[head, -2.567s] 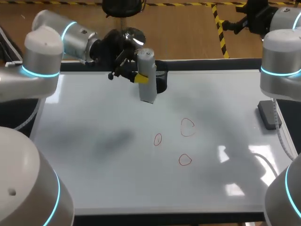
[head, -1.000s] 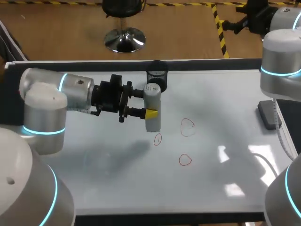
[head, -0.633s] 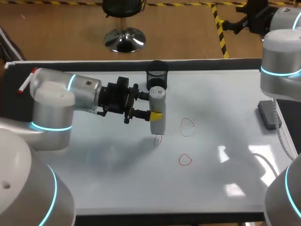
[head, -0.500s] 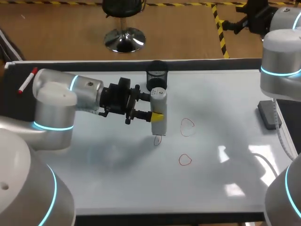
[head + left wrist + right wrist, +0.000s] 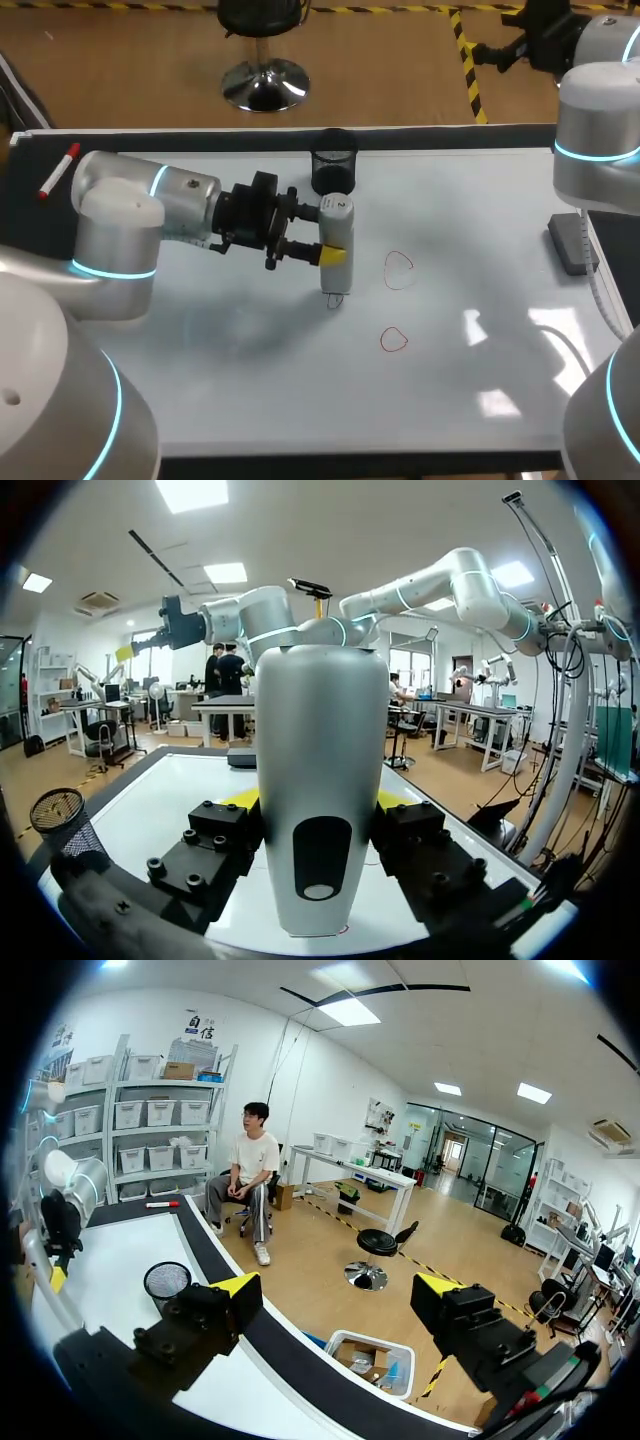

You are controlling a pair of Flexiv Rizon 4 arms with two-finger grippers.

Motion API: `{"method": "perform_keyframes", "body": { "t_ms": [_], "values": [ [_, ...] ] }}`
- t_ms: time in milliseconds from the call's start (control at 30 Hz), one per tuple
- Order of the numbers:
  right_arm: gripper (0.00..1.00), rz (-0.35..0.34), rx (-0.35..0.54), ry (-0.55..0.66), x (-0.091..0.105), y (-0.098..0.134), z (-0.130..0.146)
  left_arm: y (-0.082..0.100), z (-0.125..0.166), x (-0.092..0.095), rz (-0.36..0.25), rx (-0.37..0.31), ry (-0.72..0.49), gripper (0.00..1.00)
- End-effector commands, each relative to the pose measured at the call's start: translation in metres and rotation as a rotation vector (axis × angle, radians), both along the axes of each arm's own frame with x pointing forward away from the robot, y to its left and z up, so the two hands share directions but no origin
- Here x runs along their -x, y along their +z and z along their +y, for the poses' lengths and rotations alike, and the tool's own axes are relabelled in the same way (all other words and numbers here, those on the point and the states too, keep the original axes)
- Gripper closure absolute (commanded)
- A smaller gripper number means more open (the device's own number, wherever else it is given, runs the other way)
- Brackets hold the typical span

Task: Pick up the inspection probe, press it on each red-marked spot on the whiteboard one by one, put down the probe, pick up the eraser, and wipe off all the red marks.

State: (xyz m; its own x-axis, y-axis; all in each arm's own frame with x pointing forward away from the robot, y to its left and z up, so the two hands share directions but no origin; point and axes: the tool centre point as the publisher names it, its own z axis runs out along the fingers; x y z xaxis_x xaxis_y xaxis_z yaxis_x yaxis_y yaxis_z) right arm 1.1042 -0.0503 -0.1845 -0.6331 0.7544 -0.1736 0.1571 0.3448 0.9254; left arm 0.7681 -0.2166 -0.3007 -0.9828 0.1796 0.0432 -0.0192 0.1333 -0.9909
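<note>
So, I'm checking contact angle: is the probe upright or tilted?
Upright: the inspection probe stands vertical in the left gripper, its lower end at the leftmost red mark.

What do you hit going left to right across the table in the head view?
Red marker → left arm → probe → upper red mark → eraser. The mesh cup lines up with the probe, so it is left out.

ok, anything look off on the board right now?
Nothing stands out. The grey cylindrical probe stands upright in the left gripper, tip at the leftmost red outline mark. The black mesh cup is upright at the far edge, and the dark grey eraser block lies flat at the right edge.
</note>
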Motion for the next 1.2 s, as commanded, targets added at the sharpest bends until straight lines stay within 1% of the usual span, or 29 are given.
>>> {"method": "perform_keyframes", "body": {
  "t_ms": [33, 500, 967, 1200],
  "values": [
    [0.0, 0.0, 0.0, 0.0, 0.0, 0.0, 0.0, 0.002, 0.006, 0.004, -0.004, 0.0, 0.01, 1.0],
    [0.0, 0.0, 0.0, 0.0, 0.0, 0.0, 0.0, -0.014, 0.007, 0.006, 0.003, 0.001, 0.007, 1.0],
    [0.0, 0.0, 0.0, 0.0, 0.0, 0.0, 0.0, -0.023, 0.002, 0.011, -0.001, 0.003, -0.012, 1.0],
    [0.0, 0.0, 0.0, 0.0, 0.0, 0.0, 0.0, -0.027, 0.008, 0.015, 0.005, -0.008, 0.002, 1.0]
  ]
}}
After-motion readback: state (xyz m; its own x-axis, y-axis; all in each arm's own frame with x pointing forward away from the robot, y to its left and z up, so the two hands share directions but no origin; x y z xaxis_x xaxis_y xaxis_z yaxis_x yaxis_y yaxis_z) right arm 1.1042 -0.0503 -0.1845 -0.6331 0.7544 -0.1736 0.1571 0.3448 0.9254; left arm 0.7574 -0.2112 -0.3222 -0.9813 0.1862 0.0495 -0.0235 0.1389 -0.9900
